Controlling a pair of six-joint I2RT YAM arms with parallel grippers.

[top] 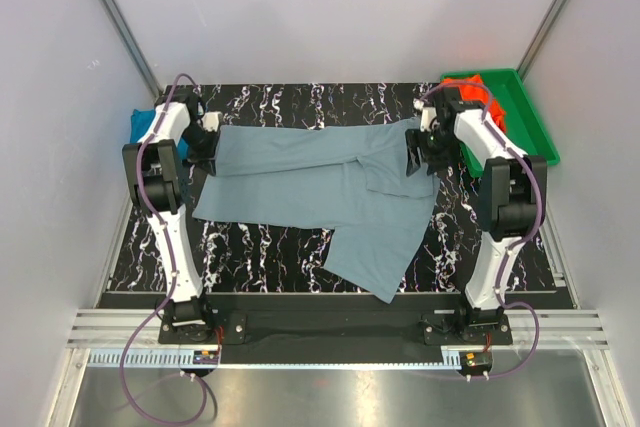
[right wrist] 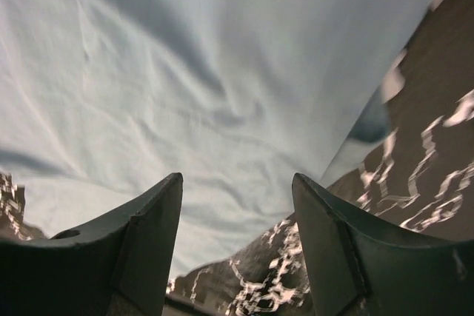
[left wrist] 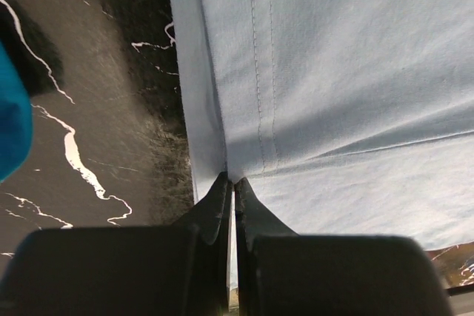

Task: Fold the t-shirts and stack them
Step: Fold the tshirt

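Pinching the left edge of the grey-blue t-shirt (top: 320, 187), the left end effector (left wrist: 233, 181) is closed. Its tips meet on the hem just below a double line of stitching, and a sliver of pale cloth shows between them. The shirt lies spread across the black marbled table (top: 260, 242), its far part doubled over and one corner trailing toward the near edge. The right end effector (right wrist: 237, 183) sits over the shirt's right end with its fingers spread apart and nothing between them, rumpled cloth below. A teal-blue t-shirt (top: 143, 125) lies bunched at the far left corner behind the left arm. An orange-red t-shirt (top: 468, 87) sits in the green tray (top: 530, 122) at far right.
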